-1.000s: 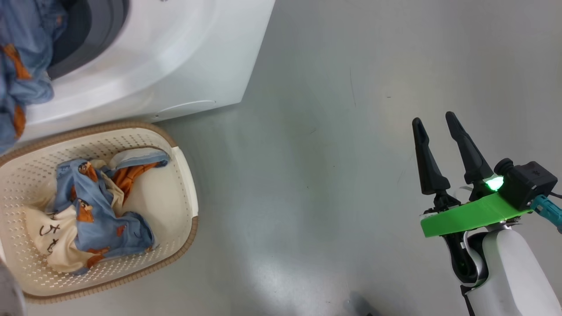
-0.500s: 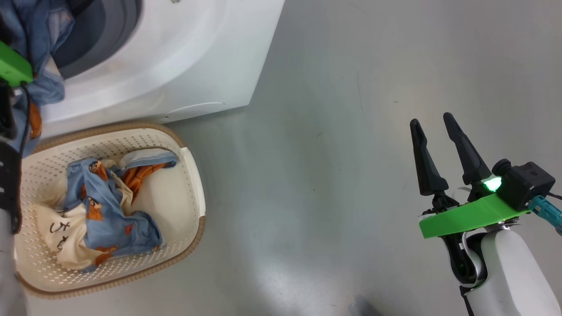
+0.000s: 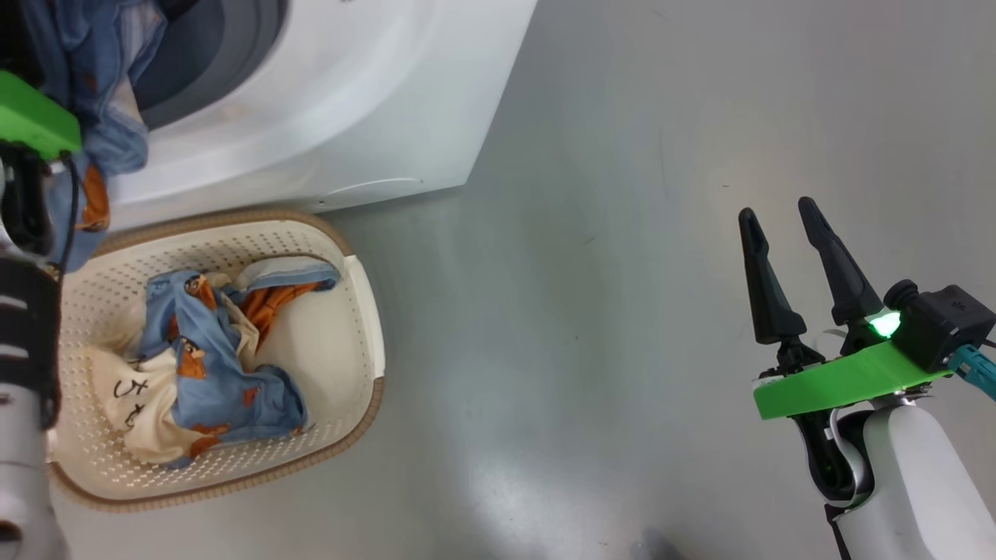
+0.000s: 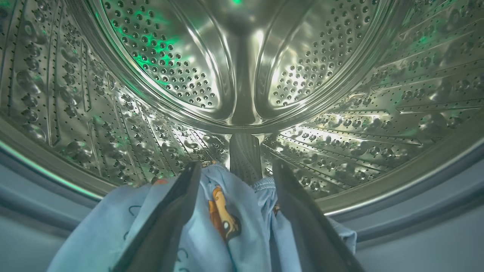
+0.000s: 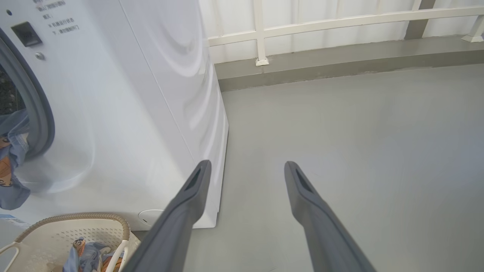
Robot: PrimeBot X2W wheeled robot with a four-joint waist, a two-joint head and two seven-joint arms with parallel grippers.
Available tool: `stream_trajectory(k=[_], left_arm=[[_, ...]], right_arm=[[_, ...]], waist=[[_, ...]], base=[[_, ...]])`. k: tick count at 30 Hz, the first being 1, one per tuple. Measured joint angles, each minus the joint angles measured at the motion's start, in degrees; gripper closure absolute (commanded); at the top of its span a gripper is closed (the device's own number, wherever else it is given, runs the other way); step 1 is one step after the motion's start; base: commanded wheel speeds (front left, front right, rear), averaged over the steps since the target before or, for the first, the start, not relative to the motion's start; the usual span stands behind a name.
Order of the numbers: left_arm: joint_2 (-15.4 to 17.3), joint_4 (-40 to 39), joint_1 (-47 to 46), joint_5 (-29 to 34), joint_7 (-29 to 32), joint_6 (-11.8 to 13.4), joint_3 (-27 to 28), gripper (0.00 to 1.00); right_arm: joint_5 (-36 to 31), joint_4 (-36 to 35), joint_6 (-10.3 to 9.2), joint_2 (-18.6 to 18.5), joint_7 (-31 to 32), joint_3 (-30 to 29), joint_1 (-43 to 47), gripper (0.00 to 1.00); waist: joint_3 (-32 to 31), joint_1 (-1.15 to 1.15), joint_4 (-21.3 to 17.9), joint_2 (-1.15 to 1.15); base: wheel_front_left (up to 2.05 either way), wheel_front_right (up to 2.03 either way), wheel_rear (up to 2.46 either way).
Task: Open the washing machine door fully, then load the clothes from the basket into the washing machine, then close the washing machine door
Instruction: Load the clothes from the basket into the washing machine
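Note:
The white washing machine stands open at the upper left; its door is out of view. My left gripper is open inside the steel drum, fingers spread above a light blue printed garment. That garment drapes over the grey gasket and hangs down the machine's front. More of the clothes, blue and cream, lie in the basket below the opening. My right gripper hovers open and empty over the floor, far to the right.
Bare grey floor spreads between the basket and my right arm. A white railing on a low kerb runs behind the machine. My left forearm crosses the basket's left edge.
The head camera has turned, so the whole picture slid right. My left arm with its green bracket has come into view at the left edge. The right gripper holds its pose.

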Motion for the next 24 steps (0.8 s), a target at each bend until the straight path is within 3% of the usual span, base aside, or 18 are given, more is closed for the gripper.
stream_trajectory(k=[7, 24], left_arm=[[-2.94, -11.29, 8.87, -1.24, 0.0, 0.0, 4.67, 0.0], [-6.99, -29.84, 32.96, -1.02, 0.0, 0.0, 10.91, 0.0]], right_arm=[[-0.01, -0.46, 0.0, -0.3, 0.0, -0.36, -0.05, 0.0], [-0.02, -1.04, 0.0, -1.92, 0.0, -2.12, -0.49, 0.0]], waist=[[0.39, 0.0, 1.53, 0.0], [0.81, 0.0, 5.32, 0.0]], base=[[0.0, 0.0, 0.0], [0.0, 0.0, 0.0]])
